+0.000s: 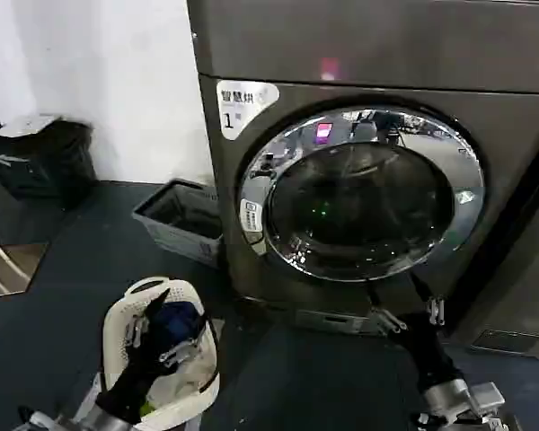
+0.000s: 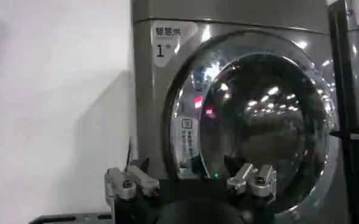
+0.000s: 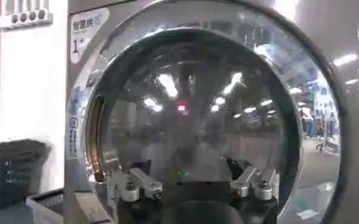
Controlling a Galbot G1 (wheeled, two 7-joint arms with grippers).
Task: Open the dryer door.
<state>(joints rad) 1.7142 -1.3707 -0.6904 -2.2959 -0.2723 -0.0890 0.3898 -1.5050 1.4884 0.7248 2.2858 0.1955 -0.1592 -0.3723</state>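
The dryer (image 1: 251, 54) is a dark grey-brown machine with a white "1" sticker (image 1: 242, 103). The dryer door (image 1: 359, 193), chrome-rimmed with dark glass, lies closed against its front. My right gripper (image 1: 404, 303) is open, low in front of the door's bottom rim and apart from it. In the right wrist view the right gripper (image 3: 191, 173) faces the dryer door (image 3: 191, 103) with nothing between its fingers. My left gripper (image 1: 172, 316) hangs open over a white basket, left of the machine. In the left wrist view the left gripper (image 2: 188, 170) looks at the dryer door (image 2: 258, 115) from farther off.
A white laundry basket (image 1: 126, 310) with blue cloth sits on the dark floor below my left arm. A small grey bin (image 1: 175, 215) stands against the dryer's left side, a black bin (image 1: 45, 157) by the white wall. Another machine (image 1: 521, 269) adjoins on the right.
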